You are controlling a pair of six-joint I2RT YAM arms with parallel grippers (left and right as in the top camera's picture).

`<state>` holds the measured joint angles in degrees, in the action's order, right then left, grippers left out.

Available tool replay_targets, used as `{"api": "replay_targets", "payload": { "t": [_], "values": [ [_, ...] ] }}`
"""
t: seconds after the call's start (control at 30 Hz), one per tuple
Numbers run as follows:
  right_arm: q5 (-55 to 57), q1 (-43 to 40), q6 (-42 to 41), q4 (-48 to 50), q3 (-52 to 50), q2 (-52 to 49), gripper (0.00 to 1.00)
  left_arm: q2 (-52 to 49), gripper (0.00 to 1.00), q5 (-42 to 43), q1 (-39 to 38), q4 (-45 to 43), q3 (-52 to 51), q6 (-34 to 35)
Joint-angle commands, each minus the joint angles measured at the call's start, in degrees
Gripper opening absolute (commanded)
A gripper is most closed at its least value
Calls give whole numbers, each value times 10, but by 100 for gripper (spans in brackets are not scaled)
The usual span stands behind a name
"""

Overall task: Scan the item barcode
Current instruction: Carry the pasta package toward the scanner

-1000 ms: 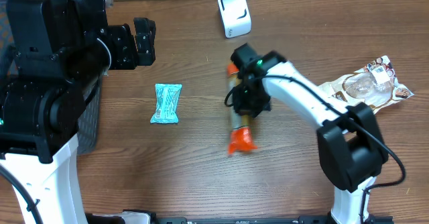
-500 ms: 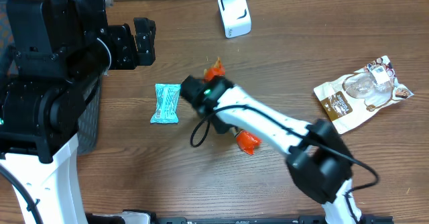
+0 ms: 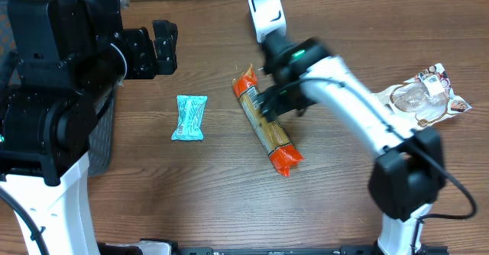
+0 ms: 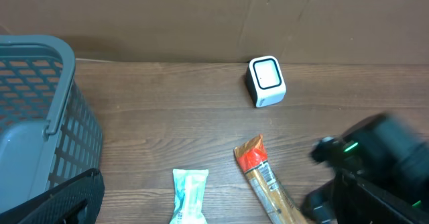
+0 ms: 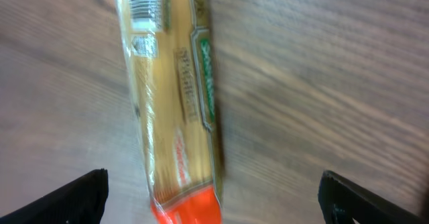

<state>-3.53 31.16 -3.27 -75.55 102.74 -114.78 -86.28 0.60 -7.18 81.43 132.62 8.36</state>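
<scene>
Orange at both ends and clear along its middle, the pasta packet [image 3: 264, 127] is laid flat and aslant on the wooden table [image 3: 344, 201], directly beneath the right jaws. Those jaws are spread wide and nothing is clasped in them. In the right wrist view their dark fingertips [image 5: 74, 197] are seen at the two lower corners, and the packet [image 5: 171, 103] is stretched lengthwise between them, touched by neither. A white label with dark bars near the packet's top is shown most clearly in that close view; overhead it is too small to be read, and the right jaws there are blurred.

A white scanner [image 3: 267, 14] is stood just beyond the right jaws, which the right wrist camera does not show. A brown pouch [image 3: 412, 106], seen only overhead, is well off to their outer side.

The left jaws are held apart and empty, well away from the packet. A teal sachet [image 3: 189, 117] lies between them and it. A grey basket [image 4: 40, 117] beside them is revealed clearly by the left wrist view alone.
</scene>
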Motion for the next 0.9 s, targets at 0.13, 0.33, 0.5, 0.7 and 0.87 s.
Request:
{"api": "replay_targets", "payload": {
  "t": [0.13,0.33,0.5,0.7,0.87],
  "values": [
    [-188,-24,116,30,-104,11,100,-3,100,-6,-1,-2,0,-11],
    [-154,11,91,113,-184,8,100,-3,100,-6,-1,-2,0,-11],
    [-126,17,62,188,-245,6,100,-3,100,-6,-1,-2,0,-11],
    [-126,15,58,205,-256,6,81,-3,100,-6,-1,-2,0,-11],
    [-126,15,58,209,-256,-2,29,-3,100,-6,-1,-2,0,-11]
  ]
}}
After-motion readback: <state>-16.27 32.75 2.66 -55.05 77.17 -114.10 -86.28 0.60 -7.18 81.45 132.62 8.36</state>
